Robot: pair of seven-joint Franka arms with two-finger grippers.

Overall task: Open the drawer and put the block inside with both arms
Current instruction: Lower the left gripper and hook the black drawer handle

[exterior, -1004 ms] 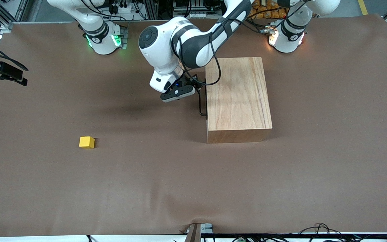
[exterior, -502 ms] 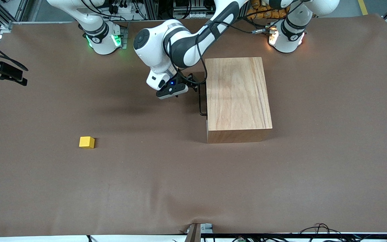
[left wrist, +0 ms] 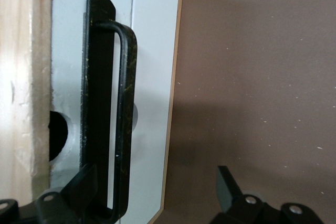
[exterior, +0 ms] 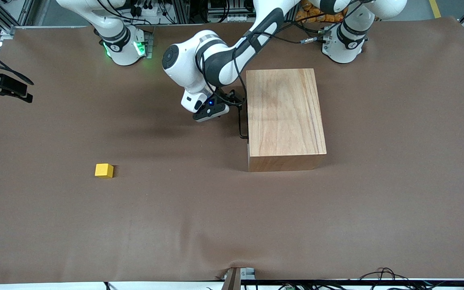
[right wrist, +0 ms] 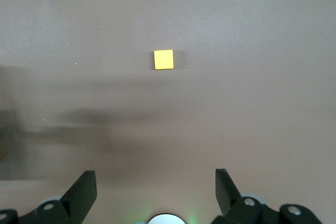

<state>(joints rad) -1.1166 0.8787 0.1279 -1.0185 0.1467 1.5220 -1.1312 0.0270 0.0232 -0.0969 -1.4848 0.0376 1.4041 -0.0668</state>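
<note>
The wooden box point(exterior: 284, 117) stands on the brown cloth with its drawer shut; the black U-shaped handle point(exterior: 240, 123) faces the right arm's end of the table. My left gripper point(exterior: 234, 100) is at the handle. In the left wrist view the left gripper point(left wrist: 156, 192) is open, with one finger point(left wrist: 84, 187) over the end of the handle point(left wrist: 123, 119) on the white front panel point(left wrist: 152, 77). The yellow block point(exterior: 104, 170) lies alone on the cloth. My right gripper point(right wrist: 156, 190) is open and empty, high over the cloth, with the block point(right wrist: 163, 59) below it.
My black right gripper point(exterior: 2, 86) sticks in at the right arm's end of the table. The right arm's green-lit base point(exterior: 123, 46) and the left arm's base point(exterior: 344, 42) stand along the table's edge farthest from the front camera.
My left hand drew slightly away from the box and has come back to the handle. The drawer has stayed shut and the block has not moved.
</note>
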